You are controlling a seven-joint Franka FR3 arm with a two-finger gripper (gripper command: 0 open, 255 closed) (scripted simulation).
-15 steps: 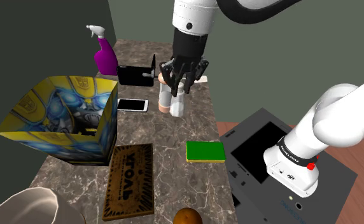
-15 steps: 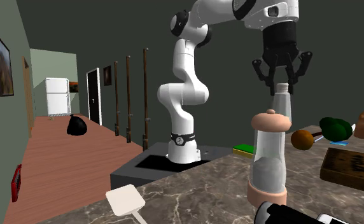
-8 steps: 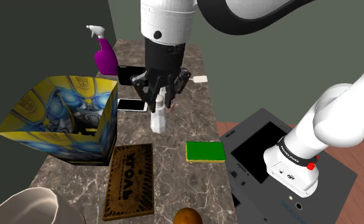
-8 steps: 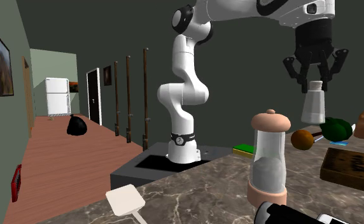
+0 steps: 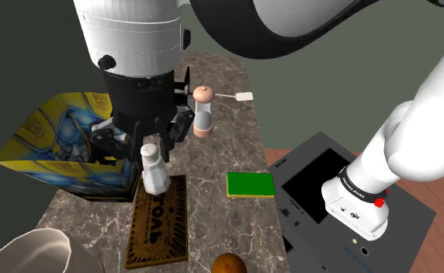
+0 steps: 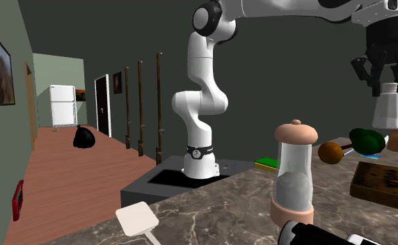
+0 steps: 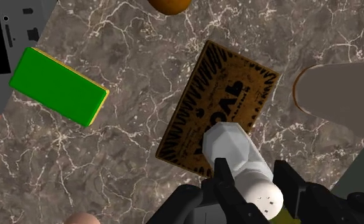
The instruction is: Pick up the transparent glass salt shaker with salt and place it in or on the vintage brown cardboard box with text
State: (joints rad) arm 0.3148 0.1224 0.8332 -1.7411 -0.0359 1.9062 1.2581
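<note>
Marble counter (image 7: 130,63): gripper (image 7: 251,170) clasps shaker (image 7: 237,147) (above brown box (image 7: 219,95)).

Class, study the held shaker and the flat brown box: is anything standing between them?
Nothing visible does. The gripper clasps the salt shaker in the air over one end of the brown box, whose lettered top is bare.

Dark marble counter (image 5: 213,167); grey-green walls (image 6: 121,35); reddish wood floor (image 6: 58,174); white fridge (image 6: 63,106) down hallway.
</note>
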